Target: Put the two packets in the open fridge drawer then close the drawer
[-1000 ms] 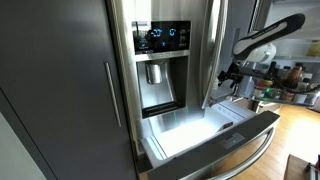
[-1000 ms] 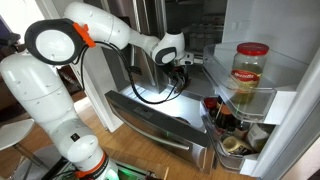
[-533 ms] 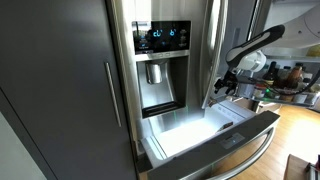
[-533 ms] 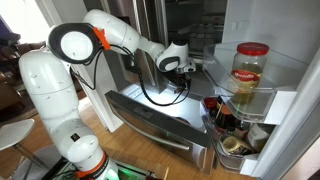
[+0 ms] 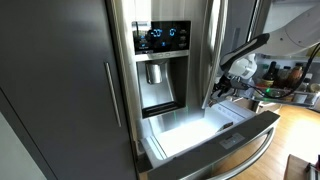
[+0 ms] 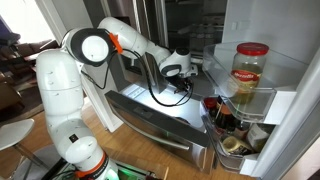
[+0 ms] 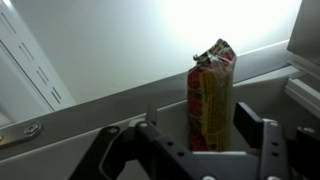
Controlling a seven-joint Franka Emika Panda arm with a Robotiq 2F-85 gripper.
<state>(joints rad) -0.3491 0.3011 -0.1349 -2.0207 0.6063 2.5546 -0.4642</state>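
end effector (image 7: 200,128): jaws apart, one on each side of the packet. They're only straddling it.
packet (image 7: 212,88): yellowish with red print, upright between the jaws, crimped top sticking out past the fingertips. Close against one jaw, with a wide gap at the other.
fridge drawer (image 7: 90,105): just beyond the end effector. Its grey rim crosses behind the packet, with the bright white inside past that. In both exterior views it's pulled out (image 5: 235,142) (image 6: 150,120), below the end effector (image 5: 222,85) (image 6: 183,78).
second packet: not visible in any view. The drawer inside is mostly glare, so I can't rule it in or out.
done: nothing confirmed in the drawer; drawer not closed.
left: likely most of the task. This packet in, the second one in, then push the drawer shut.
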